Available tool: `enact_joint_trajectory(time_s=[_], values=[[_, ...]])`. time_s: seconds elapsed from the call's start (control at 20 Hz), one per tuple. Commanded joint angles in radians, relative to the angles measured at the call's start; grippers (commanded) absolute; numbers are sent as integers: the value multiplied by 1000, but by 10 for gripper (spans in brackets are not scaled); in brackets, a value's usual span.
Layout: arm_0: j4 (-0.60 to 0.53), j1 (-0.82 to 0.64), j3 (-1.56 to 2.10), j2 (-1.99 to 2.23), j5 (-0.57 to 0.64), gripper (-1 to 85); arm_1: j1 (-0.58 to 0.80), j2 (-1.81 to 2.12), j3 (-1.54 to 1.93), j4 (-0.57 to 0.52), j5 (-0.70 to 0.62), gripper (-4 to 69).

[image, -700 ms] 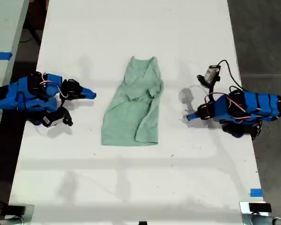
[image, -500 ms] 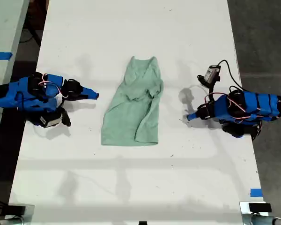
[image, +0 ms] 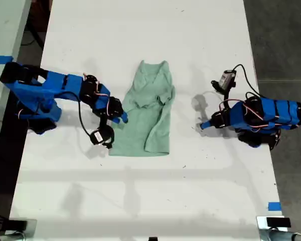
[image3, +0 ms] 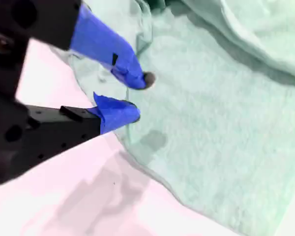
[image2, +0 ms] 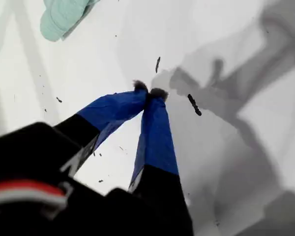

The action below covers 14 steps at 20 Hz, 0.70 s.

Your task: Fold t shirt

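**Two arms, one shirt on the white table**

One pale green t shirt lies wrinkled in the middle of the table, neck toward the far edge in the exterior view. My second gripper hovers over the shirt's side hem, its blue jaws a little apart and holding nothing. My first gripper rests near the table's edge at the exterior view's right, jaws pressed together, empty, well apart from the shirt.

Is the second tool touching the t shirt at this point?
Cannot tell. In the second wrist view my second tool sits open at the t shirt edge; contact is unclear.
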Motion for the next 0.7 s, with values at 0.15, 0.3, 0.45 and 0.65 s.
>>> enact_joint_trajectory(time_s=[0.15, 0.3, 0.45, 0.65], values=[[40, 66, -219, -213, -28, 221, -9, 11, 58, 0, 6, 15], [140, 75, -207, -176, -67, 214, -9, 11, 58, 0, 5, 15], [204, 69, -127, -132, -137, 218, -9, 11, 58, 0, 5, 15], [84, -6, 115, -61, -172, 214, -11, 11, 58, 0, 6, 15]])
